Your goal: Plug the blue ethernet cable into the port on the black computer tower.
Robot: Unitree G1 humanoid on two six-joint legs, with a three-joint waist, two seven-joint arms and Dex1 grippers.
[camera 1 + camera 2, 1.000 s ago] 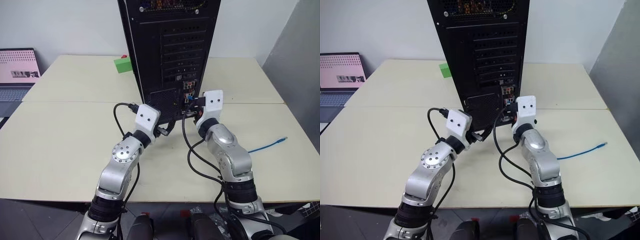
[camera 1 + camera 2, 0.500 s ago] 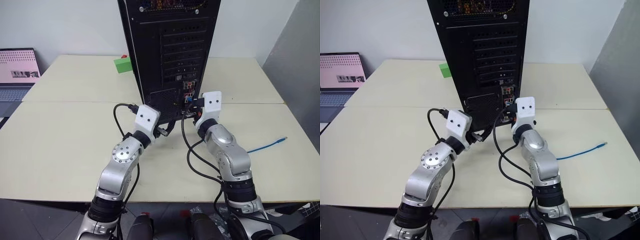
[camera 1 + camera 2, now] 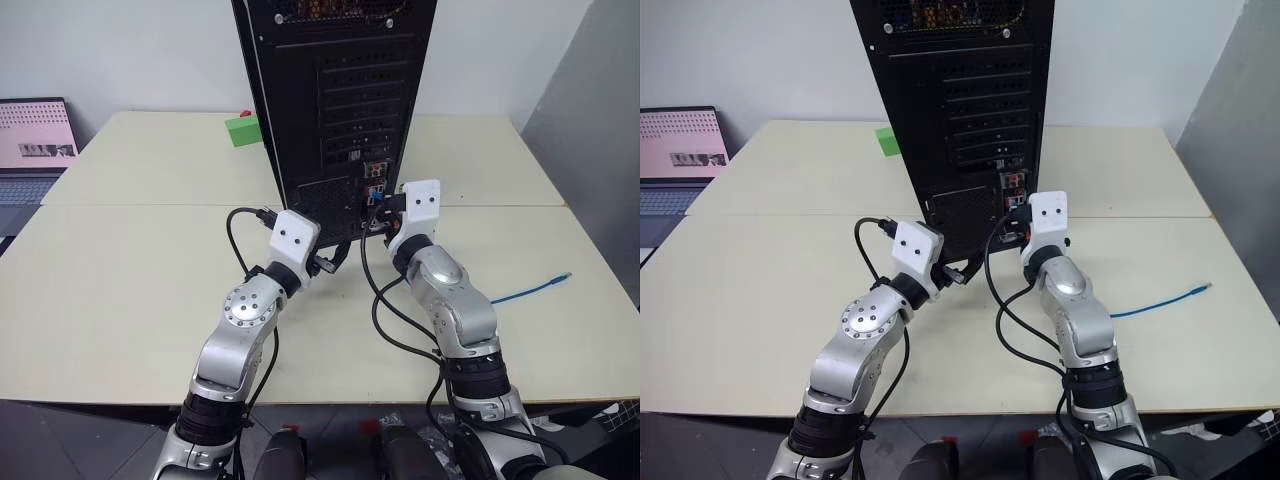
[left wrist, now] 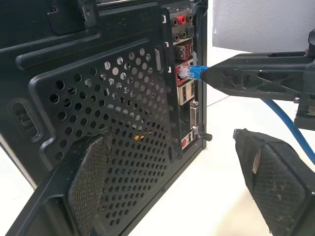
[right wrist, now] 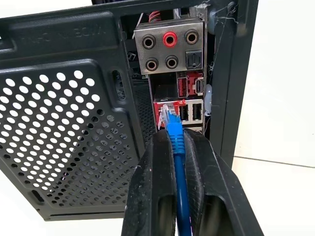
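Cream table (image 3: 130,280), black computer tower (image 3: 335,100) upright, rear facing.
Right gripper (image 5: 173,142) pinches blue ethernet cable (image 5: 178,162), plug apparently at the port (image 5: 166,110); left gripper (image 4: 172,172), fingers spread, holds nothing.

green block (image 3: 243,130) – table (image 3: 120,270) far side | laptop (image 3: 36,140) – left edge

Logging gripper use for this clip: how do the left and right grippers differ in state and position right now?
The right gripper is shut on the blue ethernet cable, its plug at the port; the left gripper is open and holds nothing. The right one sits at the connector panel, the left one lower down, by the vent grille. Both point at the rear of the black computer tower.
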